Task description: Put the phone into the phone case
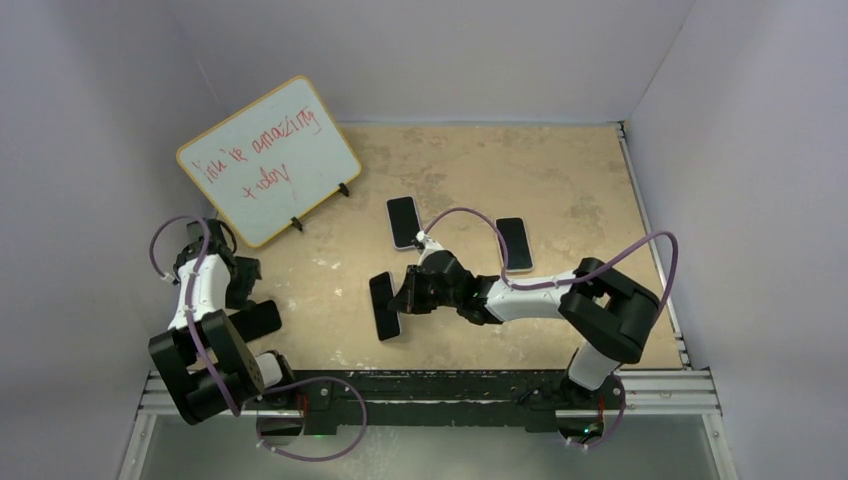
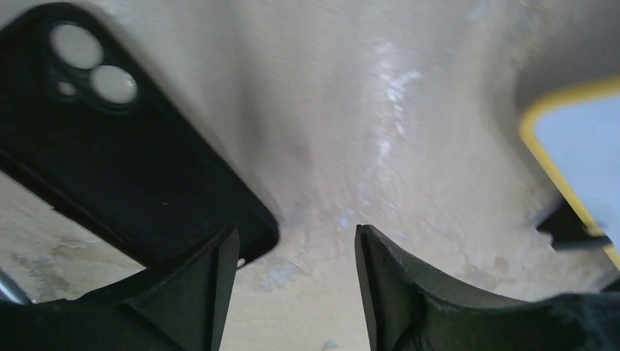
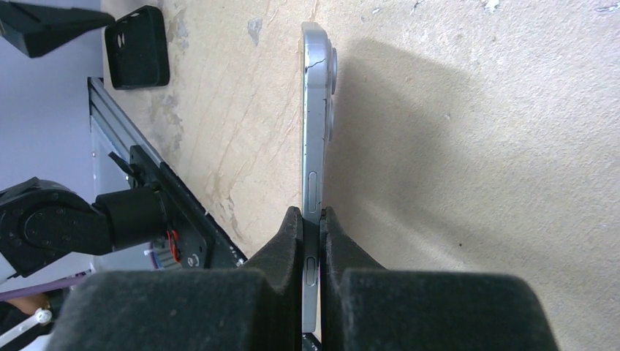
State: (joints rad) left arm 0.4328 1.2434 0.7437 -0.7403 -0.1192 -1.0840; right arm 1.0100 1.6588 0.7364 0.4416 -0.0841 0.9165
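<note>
The phone (image 3: 316,131) is a silver-blue handset seen edge-on, its camera bump facing right. My right gripper (image 3: 313,219) is shut on its lower end, pinching front and back, and holds it just above the table. In the top view the phone (image 1: 385,305) shows its dark screen left of the right gripper (image 1: 405,295). The black phone case (image 2: 131,168), with camera cut-outs, lies flat on the table; it also shows in the top view (image 1: 262,320) and the right wrist view (image 3: 137,47). My left gripper (image 2: 292,241) is open and empty, its left finger over the case's corner.
A yellow-framed whiteboard (image 1: 268,160) with red writing stands at the back left; its edge shows in the left wrist view (image 2: 577,146). Two other dark phones (image 1: 403,222) (image 1: 513,243) lie mid-table. The metal rail (image 1: 450,385) runs along the near edge.
</note>
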